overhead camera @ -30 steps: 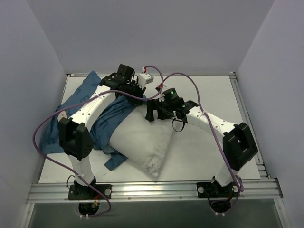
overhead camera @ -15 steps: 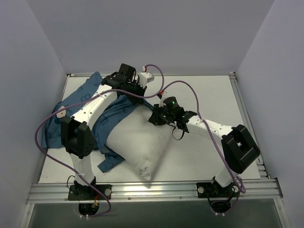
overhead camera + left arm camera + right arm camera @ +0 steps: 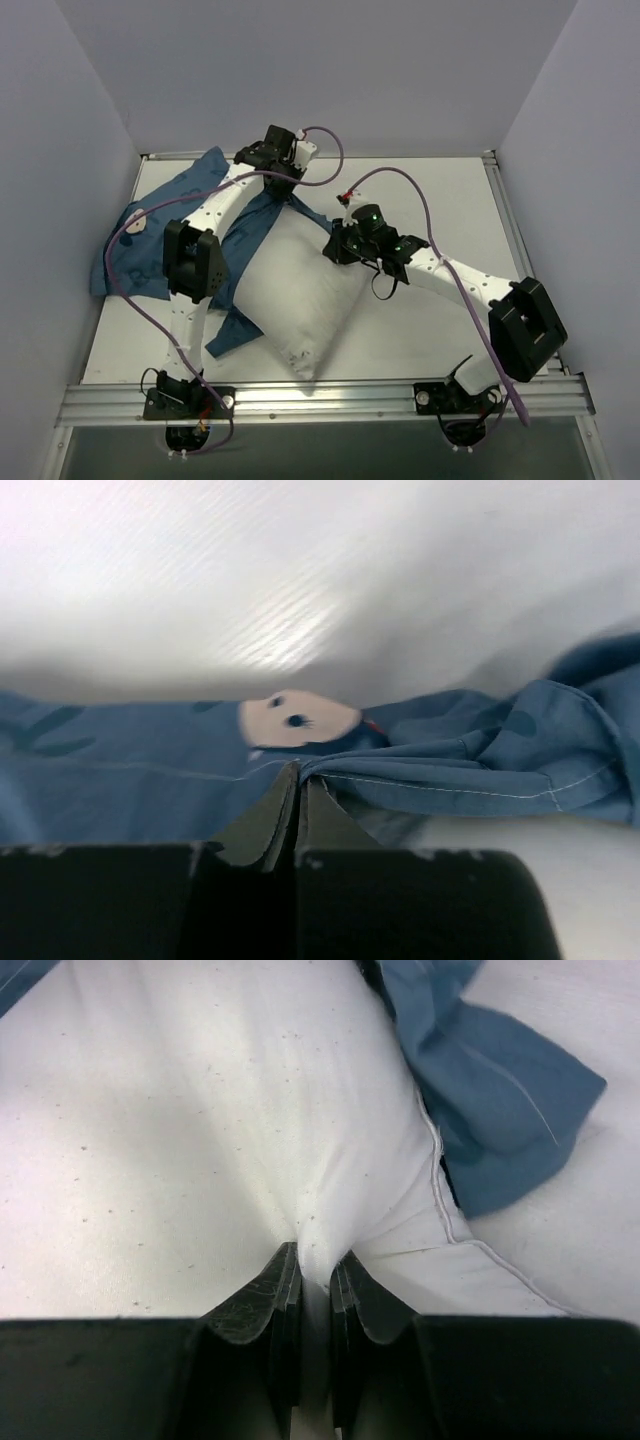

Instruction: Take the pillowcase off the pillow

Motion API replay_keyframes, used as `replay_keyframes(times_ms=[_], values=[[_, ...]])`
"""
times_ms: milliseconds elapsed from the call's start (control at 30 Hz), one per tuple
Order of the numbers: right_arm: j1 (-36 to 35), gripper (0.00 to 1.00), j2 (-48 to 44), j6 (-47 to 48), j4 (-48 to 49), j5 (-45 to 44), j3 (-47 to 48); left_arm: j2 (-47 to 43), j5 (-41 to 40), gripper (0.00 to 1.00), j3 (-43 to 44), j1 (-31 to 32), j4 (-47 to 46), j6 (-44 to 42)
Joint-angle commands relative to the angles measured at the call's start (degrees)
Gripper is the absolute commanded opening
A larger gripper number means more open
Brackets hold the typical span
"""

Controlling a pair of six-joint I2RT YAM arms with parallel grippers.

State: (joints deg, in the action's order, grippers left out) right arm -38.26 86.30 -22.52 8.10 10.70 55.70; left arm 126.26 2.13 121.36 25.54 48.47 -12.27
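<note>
Top view first: the big change is my right gripper [image 3: 338,246]. A second ago it was hanging wide open over the pillow [image 3: 300,300], now it's clamped onto the pillow's far end. Meanwhile the left gripper [image 3: 287,178] has pulled back toward the far left corner of the table [image 3: 450,200], dragging the pillowcase [image 3: 150,240] with it, so more white is showing than before. Most of the pillow lies bare mid-table, and the blue case is bunched along its left side and far corner

Left wrist cam: fingers clenched tight on a stitched hem of the pillowcase [image 3: 480,750], with a little mouse face right above the pinch and the bare table filling the top of the frame

Right wrist cam: jaws squeezed on a puckered fold of the pillow [image 3: 200,1110], grasping white fabric only. A flap of pillowcase [image 3: 490,1100] sits off to the upper right, not in the grip

So I reckon I've finally got an anchor and a puller, which should let the case slide off
</note>
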Motion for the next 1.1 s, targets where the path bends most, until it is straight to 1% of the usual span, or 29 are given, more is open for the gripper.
replay_keyframes(times_ms=[0, 33, 67, 100, 133, 200, 333, 400, 433, 500, 600, 667, 700, 733, 767, 800, 833, 867, 967, 1067], values=[[-0.06, 0.00, -4.12, 1.61, -11.00, -1.21, -4.54, 3.03, -12.50, 0.02, 5.72, -7.84, -3.38, -1.43], [0.29, 0.00, -5.60, 1.26, -10.56, -0.68, -7.16, 3.20, -12.24, 0.02, 5.99, -9.44, -3.55, -1.53], [2.03, 0.00, -6.14, 0.82, -10.12, 1.23, -8.49, 3.03, -11.37, 0.02, 5.99, -11.11, -3.82, -1.53], [3.27, 0.00, -7.36, -0.06, -9.16, 2.47, -9.81, 2.16, -10.49, 0.02, 5.73, -14.26, -4.17, -1.96], [4.76, 0.00, -7.81, -0.59, -8.80, 3.70, -12.09, 1.72, -10.05, 0.02, 5.03, -15.68, -4.43, -2.31], [8.88, 0.00, -8.86, -1.12, -8.71, 5.73, -13.77, -0.12, -7.94, 0.02, 4.41, -19.63, -5.31, -3.97], [11.80, 0.00, -8.79, -0.07, -9.59, 5.65, -14.40, -1.62, -5.83, 0.02, 4.58, -24.73, -5.67, -6.27], [12.07, 0.00, -8.52, 0.20, -9.94, 5.39, -13.78, -1.80, -4.51, 0.02, 4.94, -25.89, -5.31, -7.32], [12.42, 0.00, -8.26, 0.46, -10.12, 5.21, -13.60, -1.80, -4.42, 0.02, 4.68, -27.63, -5.40, -7.50], [13.12, 0.00, -7.91, 0.90, -10.90, 4.34, -12.29, -2.24, -3.45, 0.02, 3.10, -27.91, -5.58, -8.55], [16.54, 0.00, -7.82, 2.39, -12.48, 3.63, -9.66, -3.64, -1.17, 0.04, 1.25, -27.91, -6.37, -7.86], [18.04, 0.00, -7.12, 4.23, -13.72, 2.75, -7.55, -4.44, 6.54, 0.24, 2.29, -27.65, -3.84, -7.07], [17.96, 0.00, -6.24, 4.68, -13.90, 2.49, -5.19, -5.48, 10.40, 0.39, 3.26, -27.48, -2.34, -6.45], [18.04, 0.00, -5.80, 4.77, -13.90, 2.48, -4.21, -6.10, 17.75, 0.70, 5.53, -27.21, 0.98, -6.19], [18.05, 0.00, -5.45, 4.86, -13.81, 2.57, -3.33, -6.81, 20.86, 0.90, 6.68, -26.34, 2.67, -6.01], [17.96, 0.00, -4.49, 4.94, -13.72, 2.66, -1.84, -8.47, 23.68, 0.94, 7.65, -26.16, 3.99, -5.14], [17.96, 0.00, -4.04, 5.03, -13.72, 2.66, -1.22, -9.35, 26.49, 0.94, 9.40, -26.16, 6.61, -4.78], [18.04, 0.00, -3.60, 5.12, -13.72, 2.66, -0.60, -10.32, 32.52, 0.94, 10.03, -26.16, 7.77, -4.26], [18.31, 0.00, -2.46, 5.30, -13.64, 2.92, 0.81, -15.06, 40.47, 0.94, 10.56, -26.16, 10.76, -2.23], [18.75, 0.00, -2.02, 5.21, -13.90, 3.10, 1.34, -19.72, 42.16, 0.94, 10.74, -26.68, 16.46, -3.36]])
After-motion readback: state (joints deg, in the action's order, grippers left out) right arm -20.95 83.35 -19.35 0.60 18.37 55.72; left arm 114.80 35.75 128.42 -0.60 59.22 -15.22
